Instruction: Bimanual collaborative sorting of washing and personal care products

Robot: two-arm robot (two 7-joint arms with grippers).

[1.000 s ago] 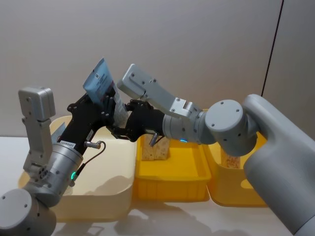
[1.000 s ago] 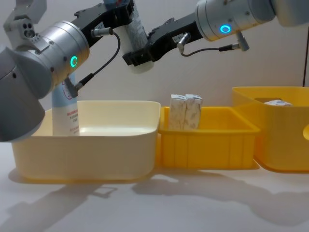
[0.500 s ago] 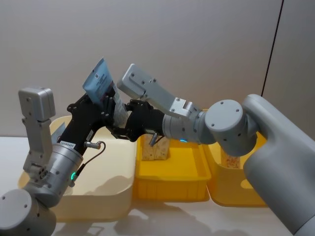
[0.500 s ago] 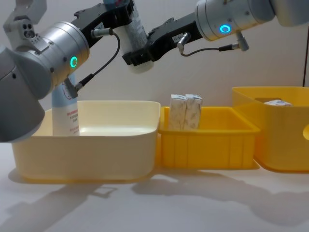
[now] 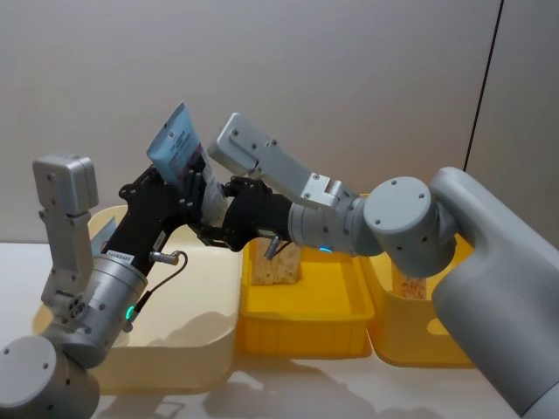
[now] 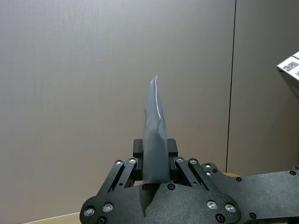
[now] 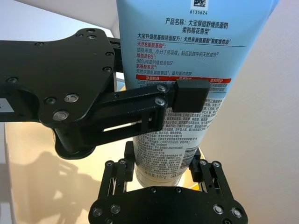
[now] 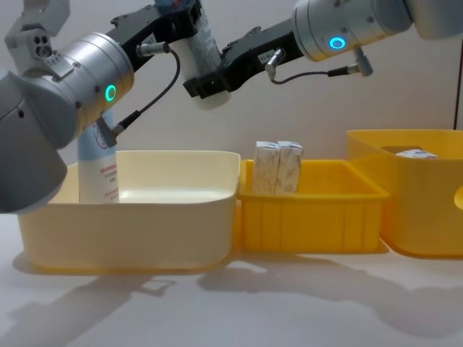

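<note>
Left gripper (image 8: 181, 22) and right gripper (image 8: 206, 83) fingers clamp raised tube (image 8: 201, 54); crimp cropped

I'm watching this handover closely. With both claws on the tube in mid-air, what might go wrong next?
1. If the left claw and right claw pull apart while both are clamped, the blue tube may get squeezed or twisted.
2. Released too soon, it would probably drop into the cream bin or knock over the tube standing there.

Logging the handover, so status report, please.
Left gripper and right gripper both shut on the blue tube, held above the cream bin. Nothing in the way.
</note>
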